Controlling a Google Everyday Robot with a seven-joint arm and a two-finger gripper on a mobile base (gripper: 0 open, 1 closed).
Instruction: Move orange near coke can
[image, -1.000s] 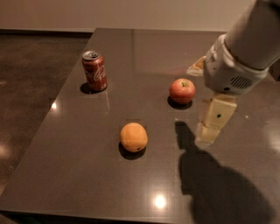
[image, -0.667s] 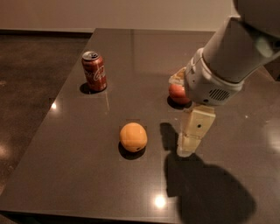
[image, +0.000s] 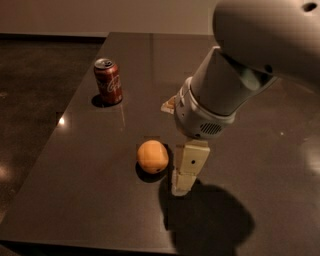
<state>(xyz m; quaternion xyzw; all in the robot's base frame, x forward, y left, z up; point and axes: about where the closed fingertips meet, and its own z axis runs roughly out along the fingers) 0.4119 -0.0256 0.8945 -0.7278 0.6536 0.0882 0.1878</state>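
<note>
1. Gripper (image: 185, 175): it hangs low over the dark table (image: 85, 195), pointing downward from the large arm housing above it. Its tip does not touch the surface.
2. Jaws: they stand wide apart. Nothing is seen held.
3. The orange (image: 152, 156): it rests on the table just beside the jaws, on the side facing the can. It sits outside them, not between them. A narrow dark gap seems to separate it from the gripper, so contact is unconfirmed.
4. The coke can (image: 108, 81): it stands upright, well apart from the jaws, beyond the orange and further back on the table.
5. Handling, as judged: the orange looks firm, round and of modest weight, with a matte skin that should give fair friction. Being a ball, it will roll if nudged from one side. It should tolerate a moderate squeeze without damage.
6. Hold point, as judged: take it across its widest girth, with the jaws centred over the top. An off-centre close would likely squirt it sideways.
7. Status, as judged: grasp not yet made; the carry toward the can remains.
</note>
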